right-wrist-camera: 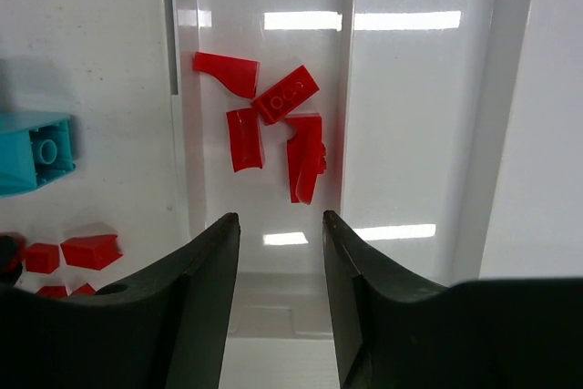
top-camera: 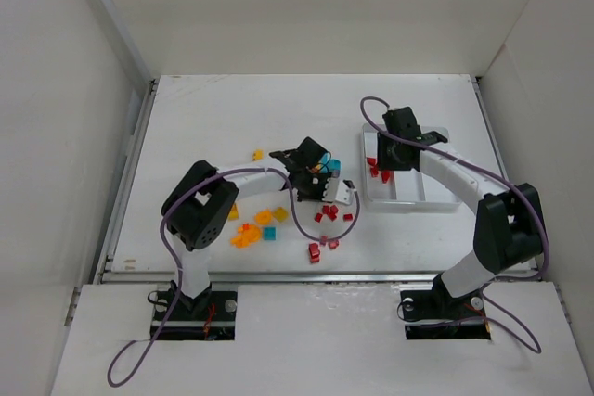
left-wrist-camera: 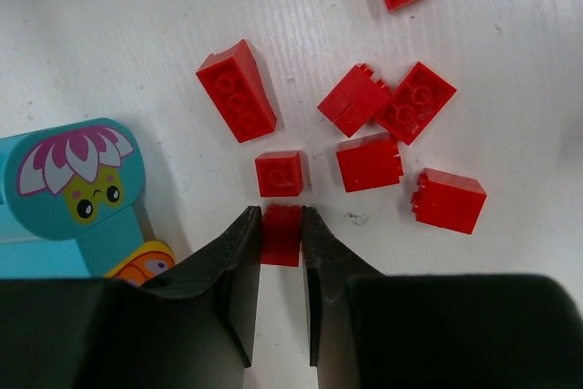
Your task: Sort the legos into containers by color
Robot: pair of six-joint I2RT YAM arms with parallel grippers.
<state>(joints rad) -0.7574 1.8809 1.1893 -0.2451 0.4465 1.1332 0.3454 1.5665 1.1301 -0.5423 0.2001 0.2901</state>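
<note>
Red square brick (left-wrist-camera: 281,236) nipped by left pincer (left-wrist-camera: 281,216), glossy white tray (right-wrist-camera: 419,116)

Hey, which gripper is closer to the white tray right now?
Right. The right gripper hangs open above an end compartment of the white tray. The left gripper is off to the tray's left side, shut on a red brick.

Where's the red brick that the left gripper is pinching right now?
Left wrist view, bottom centre: the red brick is held in the left gripper, just below a square red brick, with the teal flower-face block to its left.
</note>
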